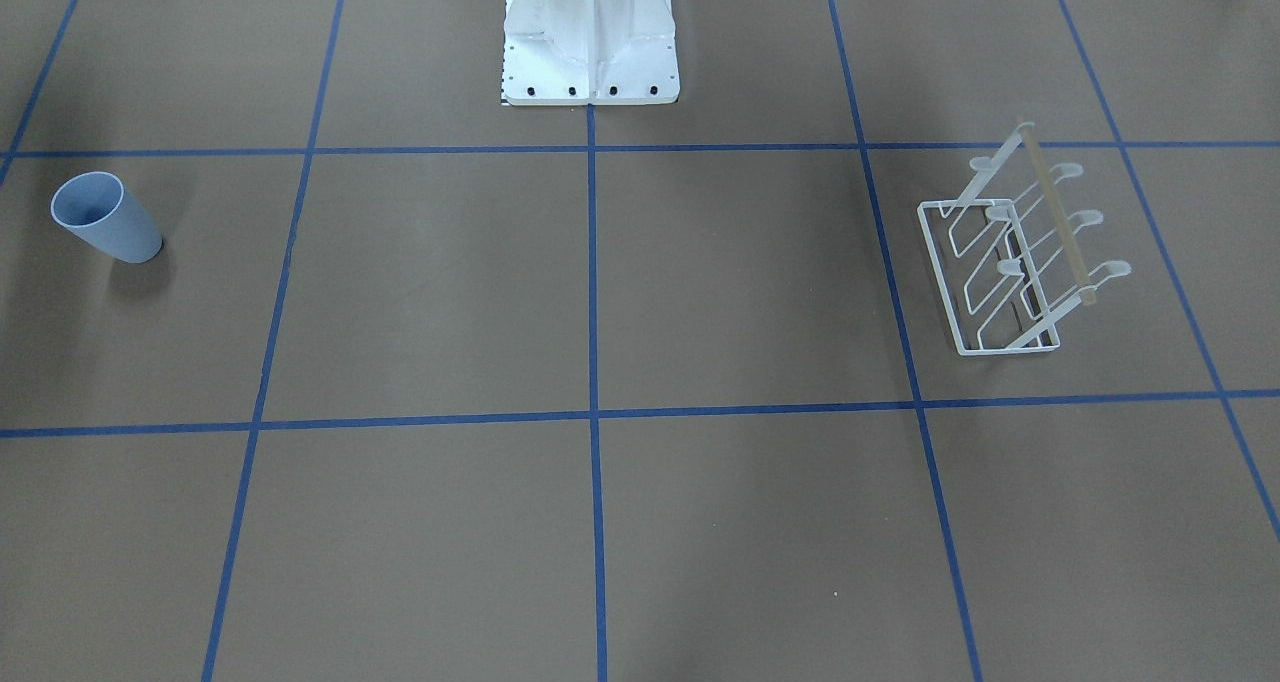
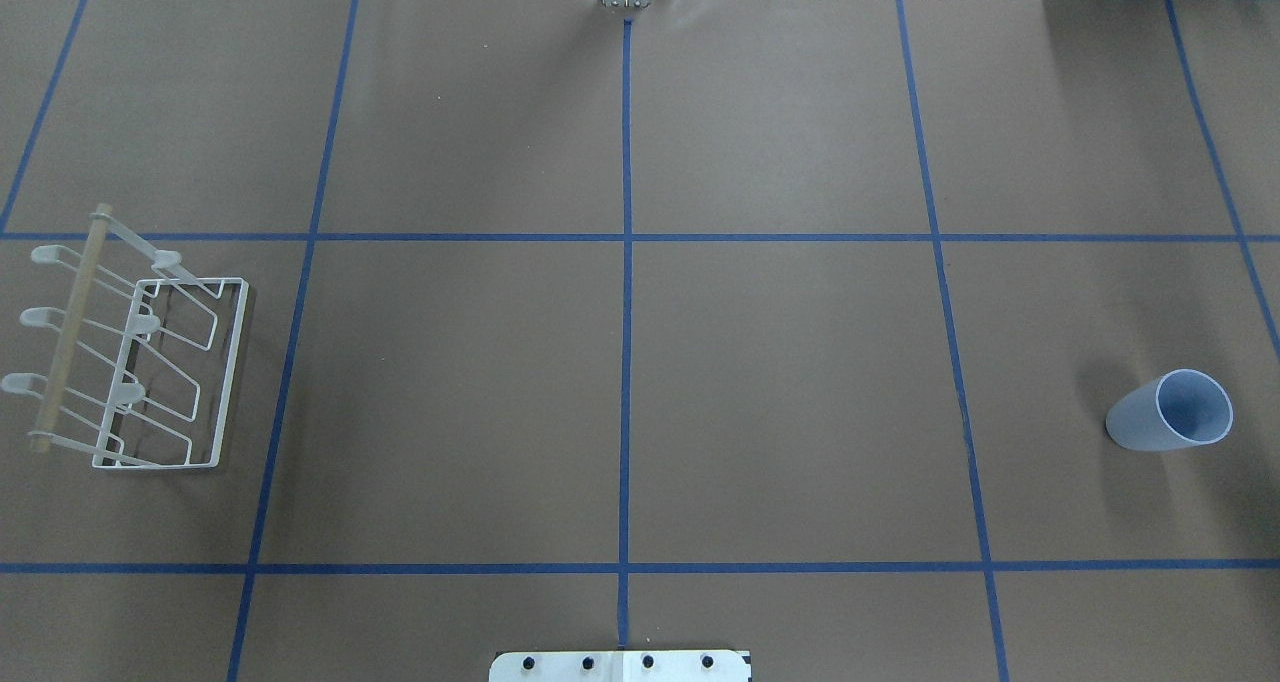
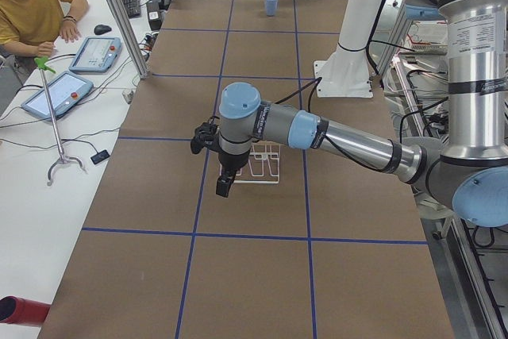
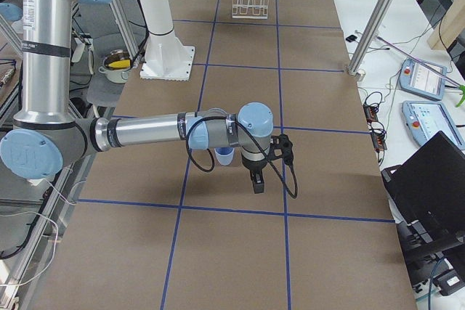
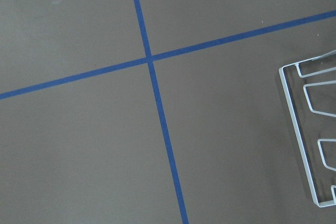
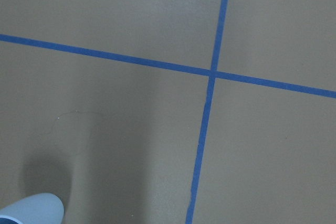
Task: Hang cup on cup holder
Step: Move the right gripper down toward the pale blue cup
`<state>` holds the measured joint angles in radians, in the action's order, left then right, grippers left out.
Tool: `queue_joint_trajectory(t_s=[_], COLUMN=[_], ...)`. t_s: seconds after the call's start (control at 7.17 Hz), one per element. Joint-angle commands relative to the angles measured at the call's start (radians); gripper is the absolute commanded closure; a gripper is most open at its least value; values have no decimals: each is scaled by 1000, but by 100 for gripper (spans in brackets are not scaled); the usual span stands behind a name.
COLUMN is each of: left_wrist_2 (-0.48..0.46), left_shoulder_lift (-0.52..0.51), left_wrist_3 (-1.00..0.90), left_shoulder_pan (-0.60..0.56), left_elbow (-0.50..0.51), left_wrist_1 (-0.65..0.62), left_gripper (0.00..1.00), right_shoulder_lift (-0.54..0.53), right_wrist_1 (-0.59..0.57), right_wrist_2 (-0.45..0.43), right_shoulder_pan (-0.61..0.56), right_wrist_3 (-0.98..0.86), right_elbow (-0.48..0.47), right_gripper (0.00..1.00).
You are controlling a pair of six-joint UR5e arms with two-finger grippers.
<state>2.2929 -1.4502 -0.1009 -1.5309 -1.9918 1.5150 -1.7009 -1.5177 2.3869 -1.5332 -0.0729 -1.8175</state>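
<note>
The pale blue cup stands upright, mouth up, on the brown table on my right side; its edge shows at the bottom left of the right wrist view. The white wire cup holder with a wooden top bar stands on my left side; its base frame shows in the left wrist view. My left gripper hangs above the table just in front of the rack. My right gripper hangs above the table beside the cup. I cannot tell whether either is open or shut.
The white robot pedestal stands at the table's middle on my side. Blue tape lines divide the table into squares. An operator sits at a side desk with tablets. Metal frame posts stand along the table's far edge.
</note>
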Motion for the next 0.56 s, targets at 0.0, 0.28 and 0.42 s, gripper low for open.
queue_joint_trajectory(t_s=[0.0, 0.28, 0.42], left_wrist_2=[35, 36, 48], left_shoulder_lift=[-3, -3, -3], left_wrist_3=[-2, 0, -2], left_shoulder_pan=[2, 0, 2], left_elbow=[2, -1, 1], left_wrist_1=[10, 11, 11], left_gripper=[2, 2, 2], right_shoulder_lift=[-72, -110, -156], right_wrist_1=[189, 287, 380], right_wrist_2=[38, 15, -23], right_shoulder_pan=[45, 164, 244], right_wrist_3=[48, 282, 429], right_elbow=[10, -31, -67], right_gripper=[0, 0, 0])
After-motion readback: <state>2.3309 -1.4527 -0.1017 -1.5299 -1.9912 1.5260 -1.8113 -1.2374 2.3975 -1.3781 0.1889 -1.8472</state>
